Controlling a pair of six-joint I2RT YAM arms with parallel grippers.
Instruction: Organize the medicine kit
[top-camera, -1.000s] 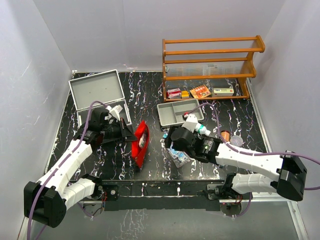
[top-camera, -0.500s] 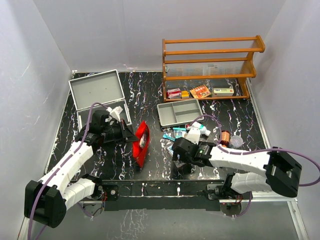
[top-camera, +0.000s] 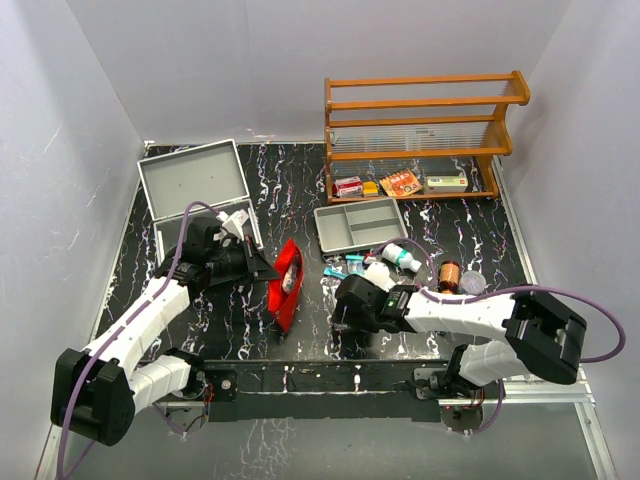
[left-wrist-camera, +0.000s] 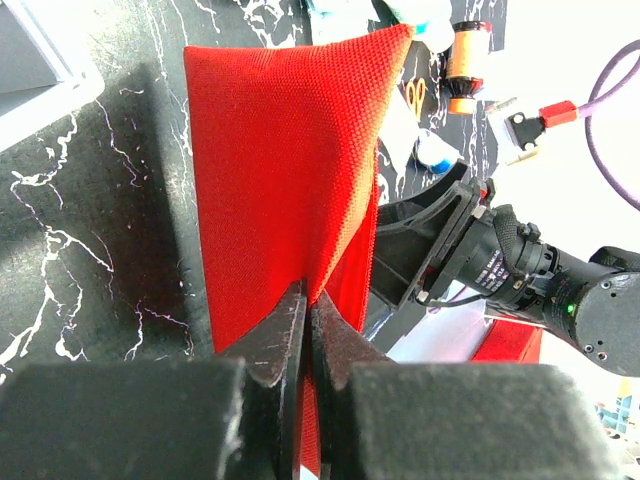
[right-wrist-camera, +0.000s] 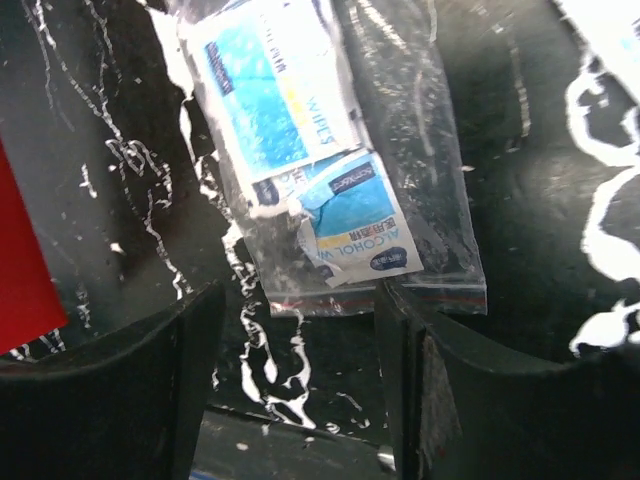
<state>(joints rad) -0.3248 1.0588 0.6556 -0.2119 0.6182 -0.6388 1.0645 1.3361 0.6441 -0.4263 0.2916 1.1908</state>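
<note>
Left wrist view says it best: the red pouch (left-wrist-camera: 280, 170) stands on edge on the black marbled worktop (left-wrist-camera: 90, 200). The left tool (left-wrist-camera: 308, 300) is pinched together on its near rim, with the fabric squeezed between the two fingers. From the top camera the pouch sits near the middle of the worktop, a bit left of centre. Something pale shows in its open mouth — can't tell what.

Just right of it, the right tool (right-wrist-camera: 295, 340) hangs low over a clear zip bag (right-wrist-camera: 440, 150) of blue-and-white alcohol wipe sachets (right-wrist-camera: 270, 110). Its fingers are spread apart, and the bag's bottom edge lies in the gap between them. Whether they touch the plastic, I can't tell.

Further out, a white bottle (top-camera: 400, 257) and an orange roll (top-camera: 449, 273) lie to the right. A grey divided tray (top-camera: 358, 225) sits behind them. A wooden rack (top-camera: 420, 130) with small boxes on its bottom shelf stands at the back right. A grey case (top-camera: 195, 185) with its lid open is at the back left, behind the left arm.
</note>
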